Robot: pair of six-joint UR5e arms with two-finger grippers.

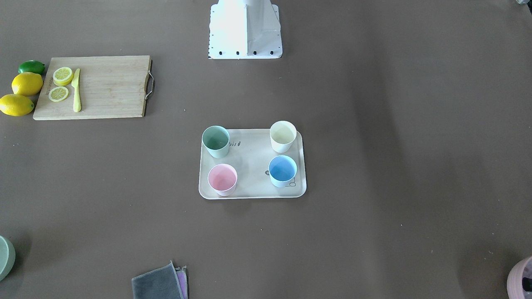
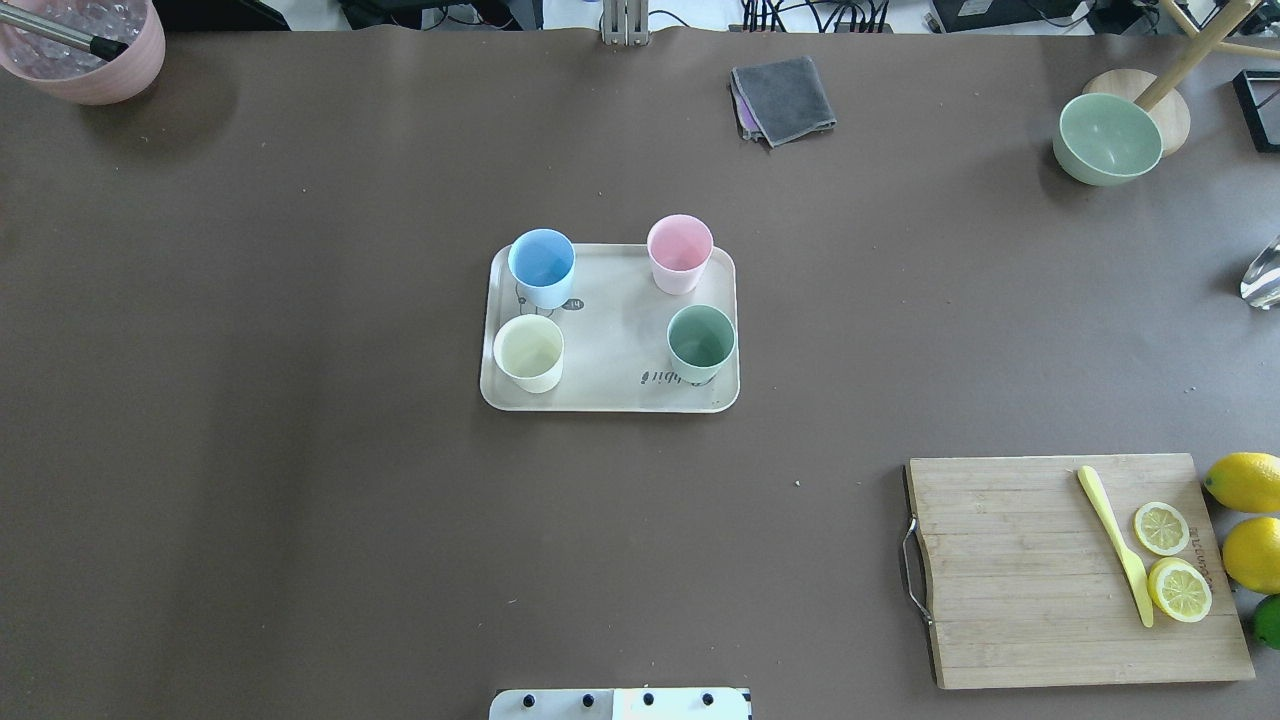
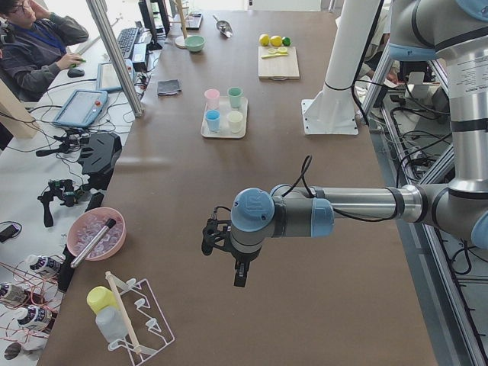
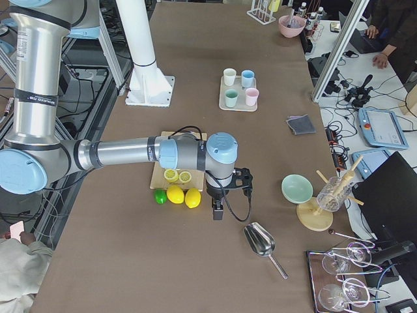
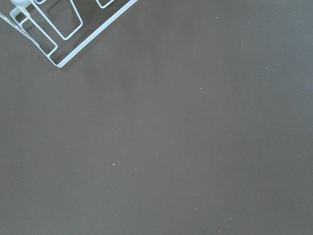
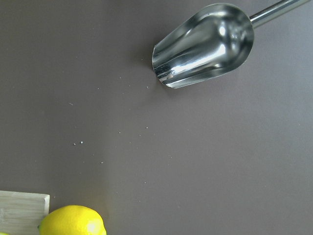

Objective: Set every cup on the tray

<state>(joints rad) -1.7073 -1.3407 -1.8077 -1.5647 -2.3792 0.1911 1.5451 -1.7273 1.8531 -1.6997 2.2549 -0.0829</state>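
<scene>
The beige tray (image 2: 610, 340) lies at the table's middle. Four cups stand upright on it: blue (image 2: 541, 266), pink (image 2: 680, 252), cream (image 2: 528, 352) and green (image 2: 701, 341). The front-facing view shows the same tray (image 1: 251, 174). My left gripper (image 3: 240, 278) hangs over bare table far from the tray, seen only in the exterior left view. My right gripper (image 4: 217, 215) hangs beside the lemons, seen only in the exterior right view. I cannot tell whether either is open or shut.
A wooden cutting board (image 2: 1070, 570) with lemon slices and a yellow knife lies near right, whole lemons (image 2: 1245, 482) beside it. A grey cloth (image 2: 783, 98), green bowl (image 2: 1107, 138) and pink bowl (image 2: 90, 45) sit far. A metal scoop (image 6: 205, 44) and wire rack (image 5: 54, 24) lie below the wrists.
</scene>
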